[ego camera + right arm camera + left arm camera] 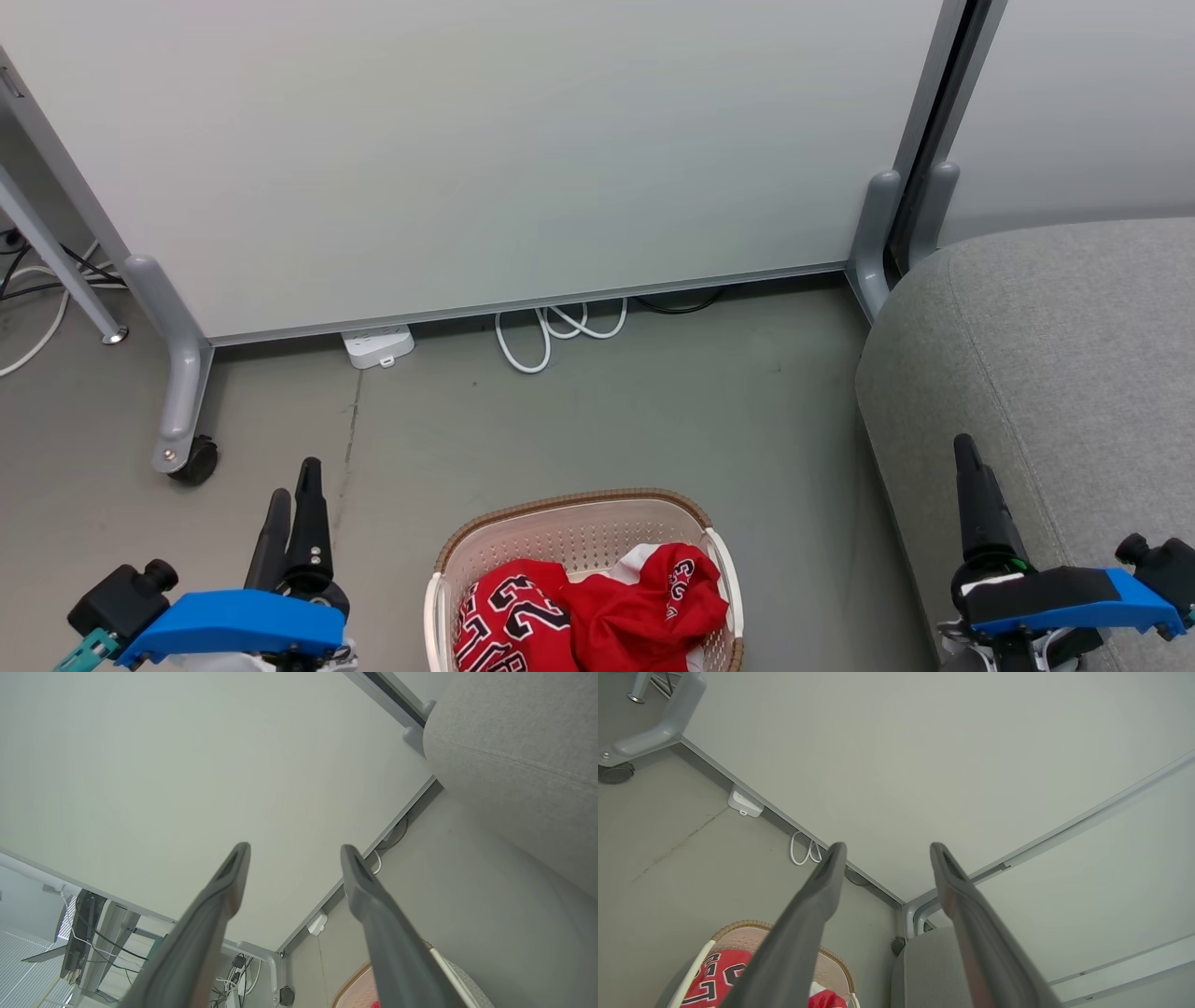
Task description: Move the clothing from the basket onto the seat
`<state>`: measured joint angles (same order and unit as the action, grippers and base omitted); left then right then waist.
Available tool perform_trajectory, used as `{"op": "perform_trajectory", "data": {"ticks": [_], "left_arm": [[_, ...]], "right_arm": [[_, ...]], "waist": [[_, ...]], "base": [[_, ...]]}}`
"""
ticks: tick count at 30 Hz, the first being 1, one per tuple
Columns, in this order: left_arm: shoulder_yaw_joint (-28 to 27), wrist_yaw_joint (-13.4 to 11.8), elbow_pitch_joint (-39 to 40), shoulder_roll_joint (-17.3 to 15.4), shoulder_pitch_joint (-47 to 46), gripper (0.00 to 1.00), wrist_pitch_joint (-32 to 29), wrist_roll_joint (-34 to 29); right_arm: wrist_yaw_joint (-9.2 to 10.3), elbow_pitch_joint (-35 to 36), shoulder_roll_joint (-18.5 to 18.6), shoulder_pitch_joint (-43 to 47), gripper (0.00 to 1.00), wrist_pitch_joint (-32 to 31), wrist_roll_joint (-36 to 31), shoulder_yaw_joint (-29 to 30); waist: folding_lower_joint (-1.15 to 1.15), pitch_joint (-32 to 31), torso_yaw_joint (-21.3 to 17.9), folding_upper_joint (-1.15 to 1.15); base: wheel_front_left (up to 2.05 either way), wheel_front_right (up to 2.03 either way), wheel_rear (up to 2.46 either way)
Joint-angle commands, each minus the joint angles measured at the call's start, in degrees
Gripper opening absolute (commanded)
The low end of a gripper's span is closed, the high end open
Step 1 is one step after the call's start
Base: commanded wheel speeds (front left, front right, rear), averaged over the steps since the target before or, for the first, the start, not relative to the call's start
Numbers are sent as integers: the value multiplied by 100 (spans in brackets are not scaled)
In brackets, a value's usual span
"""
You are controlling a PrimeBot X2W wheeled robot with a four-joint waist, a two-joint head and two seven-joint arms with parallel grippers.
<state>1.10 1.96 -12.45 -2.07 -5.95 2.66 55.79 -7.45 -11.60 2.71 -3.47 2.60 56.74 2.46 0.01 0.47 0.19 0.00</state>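
The cream basket [569, 509] with its brown rim stands on the floor at the bottom centre. The red clothing [597, 607] lies crumpled inside it, black letters showing. The grey seat [1055, 355] fills the right side. My left gripper [294, 479] hovers open to the left of the basket, and my right gripper [966, 457] is raised over the seat's left edge. In the left wrist view the left gripper [887, 847] is open and empty, above the basket [738, 926], the clothing [714, 975] and the seat [929, 966]. The right gripper [295, 848] is open and empty too, with the seat [514, 742] beside it.
A pale partition panel [467, 149] on a grey castor foot [182, 411] closes off the back. A white power strip [378, 345] and looped white cable [551, 331] lie at its base. A table leg [56, 261] and more cables stand far left. Bare grey floor lies between basket and panel.
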Motion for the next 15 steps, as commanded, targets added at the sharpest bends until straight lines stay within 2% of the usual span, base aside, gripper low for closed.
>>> {"op": "perform_trajectory", "data": {"ticks": [1,15], "left_arm": [[73,-51,63,-57,-187,100,74,-284],[294,-186,-43,-66,-234,100,317,-1333]], "right_arm": [[-3,85,49,-120,100,75,-304,-38],[-4,21,52,-99,100,319,-1390,-137]], "waist": [[-1,-3,4,0],[-1,-18,16,0]], "base": [[0,0,0],[0,0,0]]}}
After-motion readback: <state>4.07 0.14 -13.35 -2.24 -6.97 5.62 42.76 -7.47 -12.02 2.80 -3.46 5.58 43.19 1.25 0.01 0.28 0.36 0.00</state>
